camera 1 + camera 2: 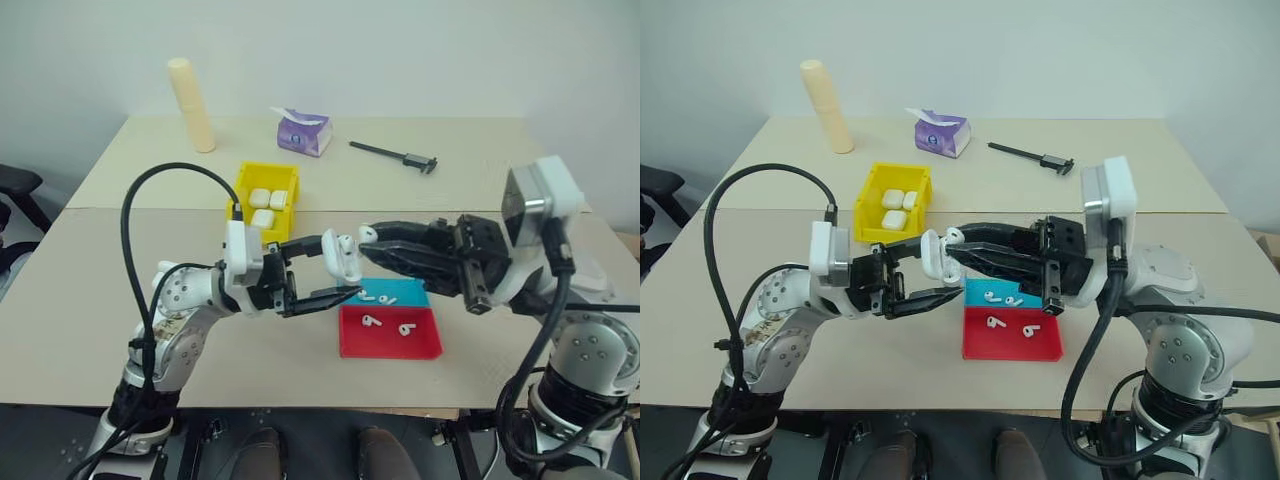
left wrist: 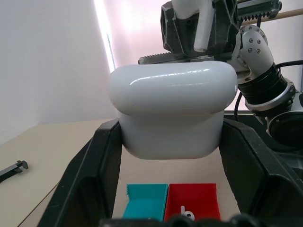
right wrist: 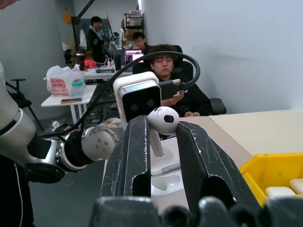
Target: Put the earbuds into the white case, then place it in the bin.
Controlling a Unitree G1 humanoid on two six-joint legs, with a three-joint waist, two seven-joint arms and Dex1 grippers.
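Right pincer point(image 3: 158, 142) pinching earbud point(image 3: 161, 124) stem-down; left pincer point(image 2: 173, 165) clamping white case point(image 2: 173, 111).

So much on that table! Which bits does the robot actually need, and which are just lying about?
Needed:
- white case, held in left gripper
- earbud, pinched by right gripper
- spare earbuds in tray
- yellow bin

Lying about:
- tissue pack
- cream cylinder
- black caliper
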